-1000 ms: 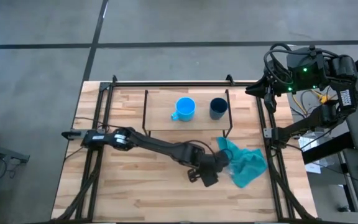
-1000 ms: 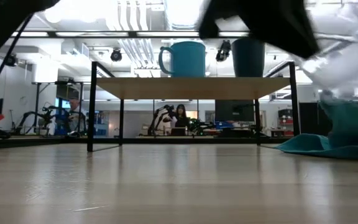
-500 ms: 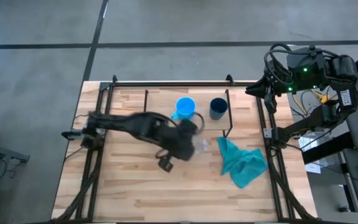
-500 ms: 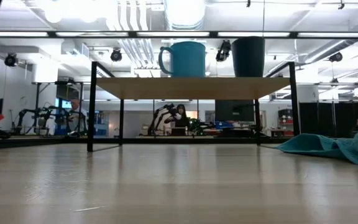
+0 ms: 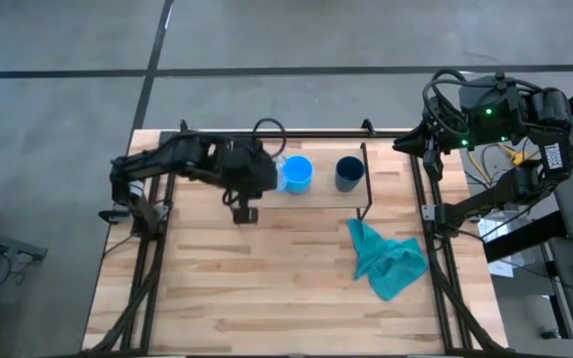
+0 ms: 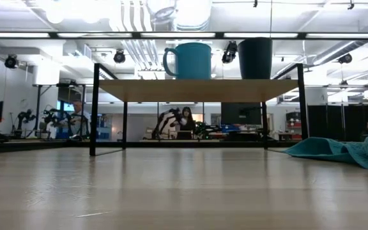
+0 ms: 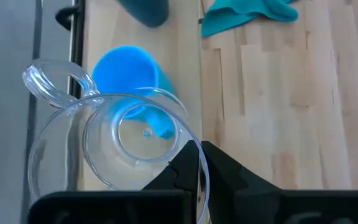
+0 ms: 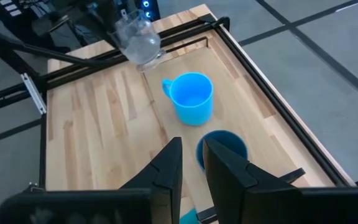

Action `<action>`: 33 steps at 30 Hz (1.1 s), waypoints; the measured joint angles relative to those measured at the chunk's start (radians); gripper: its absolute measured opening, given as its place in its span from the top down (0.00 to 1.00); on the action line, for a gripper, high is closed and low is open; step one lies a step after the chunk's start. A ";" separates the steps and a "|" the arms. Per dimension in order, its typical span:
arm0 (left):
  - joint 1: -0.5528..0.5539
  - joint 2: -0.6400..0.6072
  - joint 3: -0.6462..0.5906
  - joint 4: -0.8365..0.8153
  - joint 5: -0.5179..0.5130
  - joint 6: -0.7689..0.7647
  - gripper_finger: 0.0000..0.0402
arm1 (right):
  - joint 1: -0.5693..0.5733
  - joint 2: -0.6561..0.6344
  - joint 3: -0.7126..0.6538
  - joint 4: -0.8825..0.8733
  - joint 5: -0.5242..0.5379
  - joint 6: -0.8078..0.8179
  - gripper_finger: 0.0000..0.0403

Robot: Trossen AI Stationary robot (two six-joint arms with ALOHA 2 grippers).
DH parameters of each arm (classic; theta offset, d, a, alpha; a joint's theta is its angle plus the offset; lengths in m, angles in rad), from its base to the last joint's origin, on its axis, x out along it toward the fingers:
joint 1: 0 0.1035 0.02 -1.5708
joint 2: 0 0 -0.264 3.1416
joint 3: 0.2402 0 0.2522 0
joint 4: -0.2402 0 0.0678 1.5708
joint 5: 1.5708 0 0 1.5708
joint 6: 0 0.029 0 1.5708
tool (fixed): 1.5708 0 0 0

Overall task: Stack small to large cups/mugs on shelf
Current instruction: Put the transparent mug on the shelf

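Observation:
The tiny clear glass cup (image 7: 117,143) hangs in my left gripper (image 5: 263,175), in the air over the left part of the shelf (image 5: 316,202). It is just left of the light-blue mug (image 5: 296,173). The right wrist view shows the glass cup (image 8: 138,40) high above the board. The light-blue mug (image 6: 190,61) and the dark navy cup (image 6: 255,57) stand upright side by side on the shelf board (image 6: 197,90). My right gripper (image 8: 191,146) waits off the table's far right corner, its fingers close together with nothing between them. My left gripper pinches the glass cup's wall at the rim (image 7: 185,127), one finger inside the cup and one outside, on the side opposite its handle (image 7: 51,71). The fingers come from above. The cup is lifted clear and hangs tilted below them.
A crumpled teal cloth (image 5: 388,261) lies on the tabletop near the right edge, in front of the shelf. The shelf's thin black legs (image 6: 94,108) stand on the table. Black rails (image 5: 152,259) run along both sides. Bare wood lies near and left of the shelf.
My left gripper has carried the glass cup up from beside the teal cloth toward the far left, and it is now over the shelf's left part beside the light-blue mug. The cup has stayed in the hold throughout. The mugs on the shelf have kept still.

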 joint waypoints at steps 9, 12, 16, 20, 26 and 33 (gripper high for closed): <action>0.109 0.007 -0.088 -0.001 0.062 -0.003 1.00 | 0.000 0.000 0.000 -0.002 0.000 0.000 0.85; 0.134 0.007 -0.141 -0.001 0.110 -0.003 1.00 | 0.000 0.000 0.000 -0.003 0.000 0.000 0.85; 0.152 0.006 -0.228 -0.002 0.117 -0.002 1.00 | 0.000 0.000 0.000 -0.003 0.000 -0.018 0.85; 0.169 0.002 -0.288 -0.002 0.117 -0.002 1.00 | 0.000 0.000 0.000 -0.003 0.000 -0.023 0.85; 0.186 -0.014 -0.328 -0.002 0.116 -0.002 1.00 | 0.000 0.000 0.000 -0.003 0.000 -0.026 0.85; 0.206 -0.019 -0.364 -0.001 0.143 -0.001 1.00 | 0.000 0.000 0.000 -0.002 0.001 -0.042 0.85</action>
